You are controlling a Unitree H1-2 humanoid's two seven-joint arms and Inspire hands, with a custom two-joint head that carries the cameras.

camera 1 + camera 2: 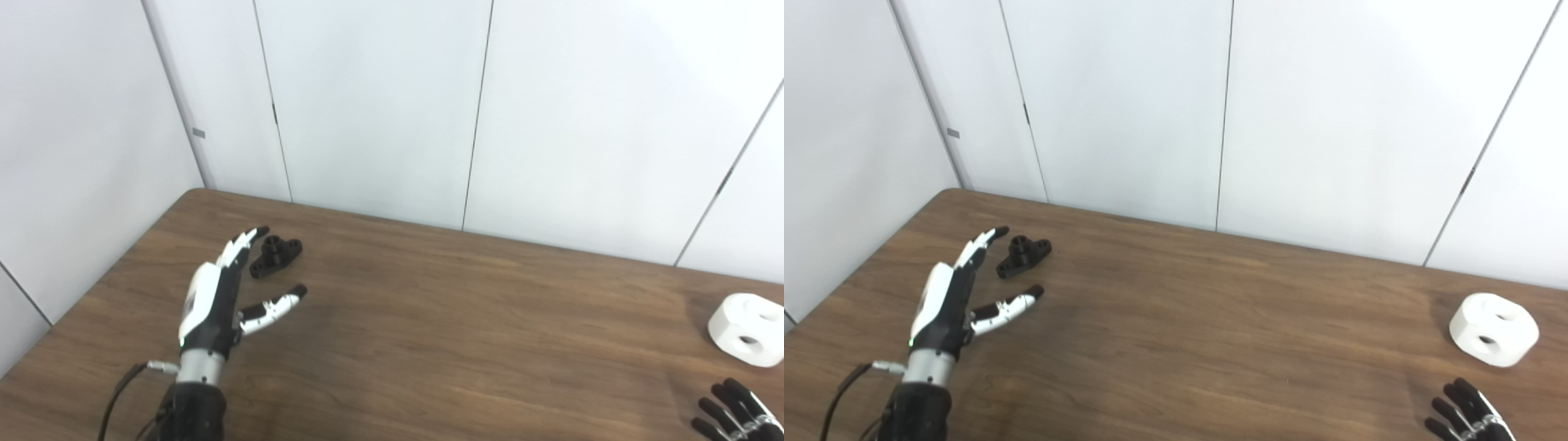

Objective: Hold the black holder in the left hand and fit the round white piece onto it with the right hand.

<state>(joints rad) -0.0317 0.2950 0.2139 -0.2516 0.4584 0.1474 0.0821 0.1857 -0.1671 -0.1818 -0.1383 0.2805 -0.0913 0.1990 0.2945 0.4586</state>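
The black holder [275, 255] lies on the wooden table [429, 318] at the far left. My left hand [214, 300] is open with fingers and thumb spread, just short of the holder and a little left of it, not touching it. The round white piece [748, 329] with two holes lies on the table at the far right. Only the black fingertips [732, 410] of my right hand show at the bottom right corner, spread and empty, nearer to me than the white piece. The holder also shows in the right eye view [1023, 255].
White wall panels [380, 110] stand close behind the table's far edge and along its left side. A cable [122, 386] runs from my left wrist.
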